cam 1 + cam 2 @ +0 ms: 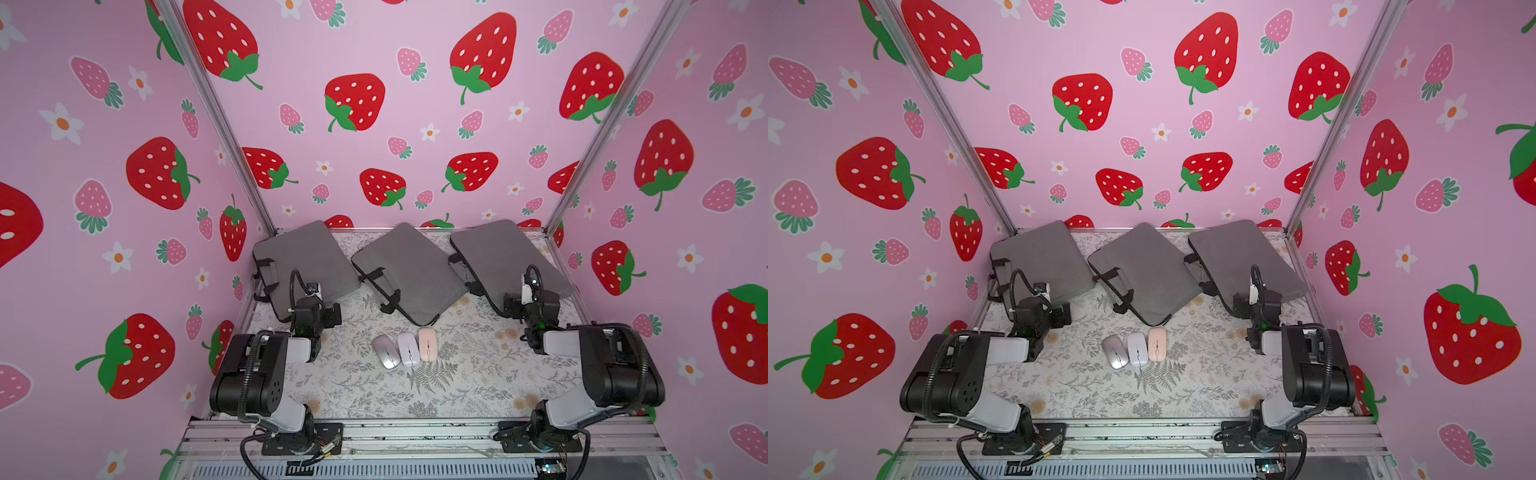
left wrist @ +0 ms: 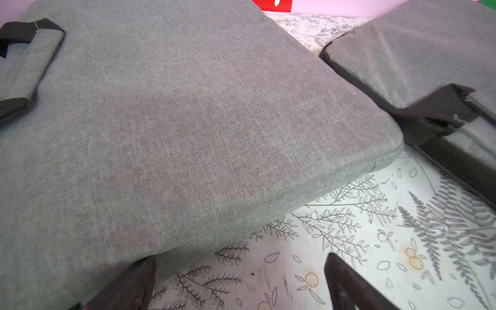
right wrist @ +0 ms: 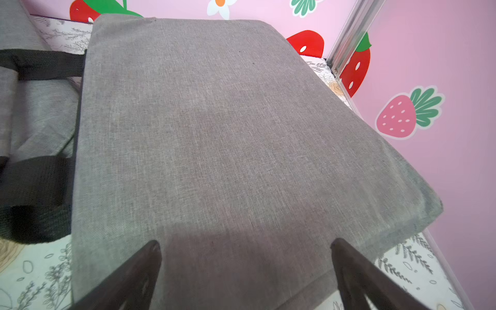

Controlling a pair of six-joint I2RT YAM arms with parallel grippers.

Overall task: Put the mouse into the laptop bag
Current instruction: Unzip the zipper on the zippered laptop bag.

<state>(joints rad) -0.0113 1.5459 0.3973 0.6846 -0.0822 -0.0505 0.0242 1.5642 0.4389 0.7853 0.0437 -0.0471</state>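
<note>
Three mice lie side by side mid-table in both top views: silver (image 1: 385, 351) (image 1: 1115, 351), white (image 1: 408, 349) (image 1: 1137, 349) and pink (image 1: 427, 344) (image 1: 1157, 344). Three grey laptop bags lie flat along the back: left (image 1: 305, 259) (image 2: 188, 128), middle (image 1: 409, 272) (image 2: 418, 59) and right (image 1: 505, 255) (image 3: 220, 128). My left gripper (image 1: 320, 305) (image 2: 240, 260) is open over the left bag's near corner, holding nothing. The right gripper (image 1: 528, 299) (image 3: 245, 243) is open above the right bag's near end, also holding nothing. Both are well behind the mice.
A floral cloth (image 1: 457, 386) covers the table. Strawberry-print walls (image 1: 374, 124) close in the back and both sides, with metal posts (image 1: 232, 137) at the corners. Black and grey handles (image 1: 388, 291) are on the bags' left-hand sides. An aluminium rail (image 1: 415, 432) runs along the front.
</note>
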